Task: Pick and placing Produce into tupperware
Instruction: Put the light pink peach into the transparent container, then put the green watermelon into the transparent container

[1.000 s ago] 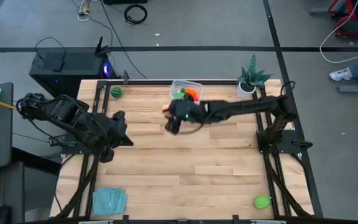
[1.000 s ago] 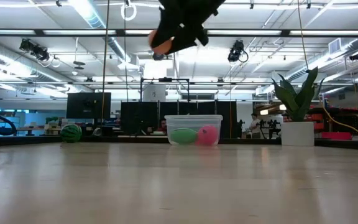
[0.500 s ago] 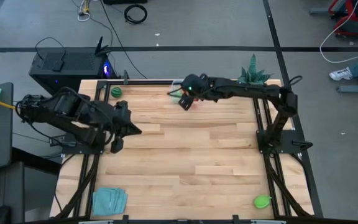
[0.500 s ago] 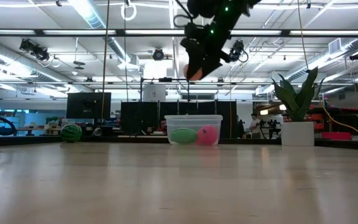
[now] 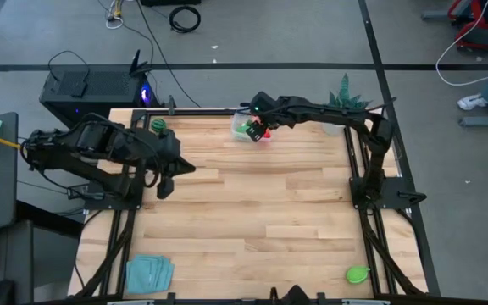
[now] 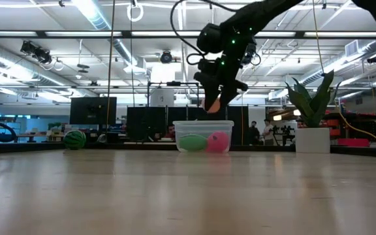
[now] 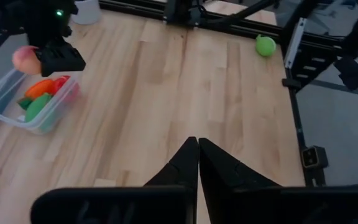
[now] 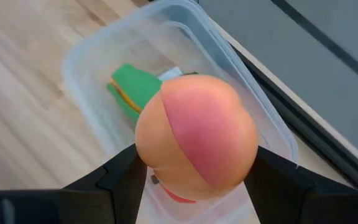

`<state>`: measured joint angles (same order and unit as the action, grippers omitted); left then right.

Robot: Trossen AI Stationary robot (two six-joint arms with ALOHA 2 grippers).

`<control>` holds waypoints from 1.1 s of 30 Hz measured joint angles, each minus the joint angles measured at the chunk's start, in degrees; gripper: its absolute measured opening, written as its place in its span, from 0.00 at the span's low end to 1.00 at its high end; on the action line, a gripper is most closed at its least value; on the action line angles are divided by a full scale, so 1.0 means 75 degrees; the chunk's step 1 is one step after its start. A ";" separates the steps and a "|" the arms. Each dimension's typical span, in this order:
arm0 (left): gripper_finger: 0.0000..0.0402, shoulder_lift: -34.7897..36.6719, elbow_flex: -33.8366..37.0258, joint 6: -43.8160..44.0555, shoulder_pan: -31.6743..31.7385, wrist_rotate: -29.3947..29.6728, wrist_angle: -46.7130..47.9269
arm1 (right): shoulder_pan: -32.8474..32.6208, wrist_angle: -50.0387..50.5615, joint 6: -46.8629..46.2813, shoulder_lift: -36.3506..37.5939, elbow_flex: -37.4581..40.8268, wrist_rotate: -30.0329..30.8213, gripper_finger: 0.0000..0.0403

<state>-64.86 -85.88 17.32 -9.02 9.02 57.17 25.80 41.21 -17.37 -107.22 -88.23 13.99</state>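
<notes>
A peach (image 8: 196,134) is clamped in the right gripper (image 6: 215,98) just above the tupperware (image 6: 203,136) at the table's far edge; the left wrist view shows the carrot (image 8: 134,91) inside. Left gripper (image 7: 197,158), clenched empty, hovers at left.

The setting is a robotics lab or open workshop hall. Indicators: a wooden worktop (image 5: 252,212) on a black frame, a computer tower (image 5: 87,89) and loose cables (image 5: 185,17) on grey floor, ceiling strip lights (image 6: 90,13), and what appear to be monitors (image 6: 93,109) on distant benches.
</notes>
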 joint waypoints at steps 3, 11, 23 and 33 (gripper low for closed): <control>0.04 0.0000 0.0001 -0.0003 0.0126 0.0107 0.0000 | 0.0142 0.0029 -0.0458 -0.0103 0.0000 -0.0132 0.61; 0.04 0.0000 0.0002 -0.0009 0.0283 0.0116 0.0006 | 0.0291 0.0293 -0.0364 -0.0400 0.0006 -0.0482 0.62; 0.02 0.0000 0.0002 -0.0003 0.0280 0.0113 0.0006 | 0.0306 0.0268 -0.1138 -0.0414 0.0006 -0.0396 0.71; 0.02 0.0000 -0.0001 0.0302 0.0281 0.0347 0.0009 | 0.0309 0.0425 -0.1125 -0.0049 0.0006 -0.0598 0.77</control>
<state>-64.86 -85.89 19.59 -6.92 11.63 57.23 28.12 44.40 -25.80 -107.59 -88.18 9.50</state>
